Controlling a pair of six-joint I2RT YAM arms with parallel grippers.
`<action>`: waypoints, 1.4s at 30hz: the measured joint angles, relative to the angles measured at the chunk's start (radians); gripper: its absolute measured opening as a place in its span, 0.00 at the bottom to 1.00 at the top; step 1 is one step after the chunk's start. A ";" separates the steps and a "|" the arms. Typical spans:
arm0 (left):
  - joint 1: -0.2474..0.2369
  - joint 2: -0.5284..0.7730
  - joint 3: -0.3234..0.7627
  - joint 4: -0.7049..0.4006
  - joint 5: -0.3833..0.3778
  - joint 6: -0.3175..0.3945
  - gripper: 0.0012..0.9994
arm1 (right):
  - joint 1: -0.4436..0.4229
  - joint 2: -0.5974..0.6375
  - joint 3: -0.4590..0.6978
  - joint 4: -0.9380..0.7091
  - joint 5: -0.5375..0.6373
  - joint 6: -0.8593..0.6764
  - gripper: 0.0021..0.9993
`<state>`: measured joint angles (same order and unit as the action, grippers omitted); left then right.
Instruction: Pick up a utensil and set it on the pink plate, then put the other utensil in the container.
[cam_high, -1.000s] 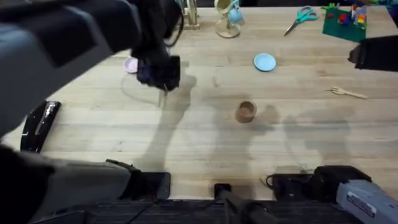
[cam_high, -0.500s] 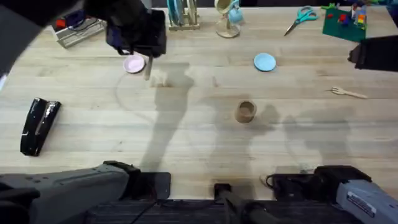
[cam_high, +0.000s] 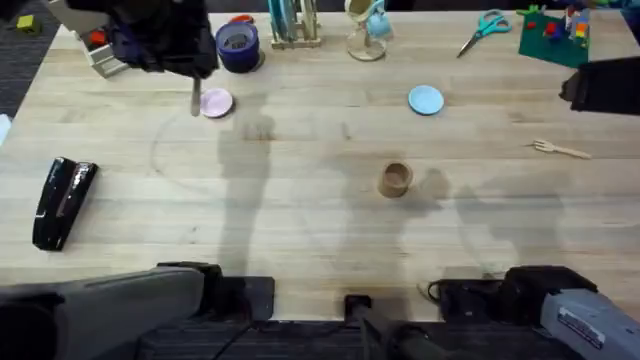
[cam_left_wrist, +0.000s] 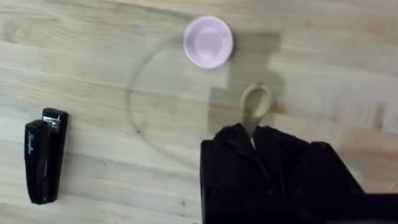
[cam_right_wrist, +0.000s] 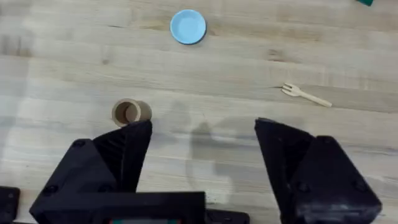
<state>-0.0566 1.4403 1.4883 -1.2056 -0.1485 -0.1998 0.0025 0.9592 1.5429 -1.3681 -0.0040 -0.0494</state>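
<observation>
Left gripper (cam_high: 195, 95): I had it high over the upper left of the overhead frame, just left of the pink plate; the fingers were clamped on the utensil, with the bench well below.
Utensil (cam_left_wrist: 254, 104): from the left wrist camera I saw its rounded pale wooden end sticking out past the black fingers (cam_left_wrist: 230, 155), handle pinched between them. In the overhead frame it hung down as a thin stick at the plate's left edge.
Pink plate (cam_high: 216, 103): sat on the bench in the upper left of the overhead frame, nothing lying on it.
Right gripper (cam_right_wrist: 202, 155): I saw its fingers spread wide apart and holding nothing, hovering over bare wood.
Other utensil (cam_high: 560, 149): the little fork lay flat at the right side of the overhead frame, well apart from everything else.
Container (cam_high: 395, 179): stood right of centre in the overhead frame; in the right wrist view it sat just beyond one finger.
Blue plate (cam_high: 426, 99): upper middle-right.
Stapler (cam_high: 63, 201): far left, black.
</observation>
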 joint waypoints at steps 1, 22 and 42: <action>0.016 0.001 0.000 0.010 0.007 0.003 0.04 | 0.000 0.000 0.000 0.000 0.000 0.000 1.00; 0.147 0.320 0.002 0.220 0.076 0.014 0.04 | 0.000 0.000 0.000 -0.005 0.000 0.000 1.00; 0.183 0.476 0.003 0.319 0.108 0.014 0.04 | 0.000 0.000 0.000 -0.006 0.000 0.000 1.00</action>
<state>0.1261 1.9165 1.4910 -0.8866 -0.0406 -0.1860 0.0025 0.9592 1.5429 -1.3739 -0.0040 -0.0494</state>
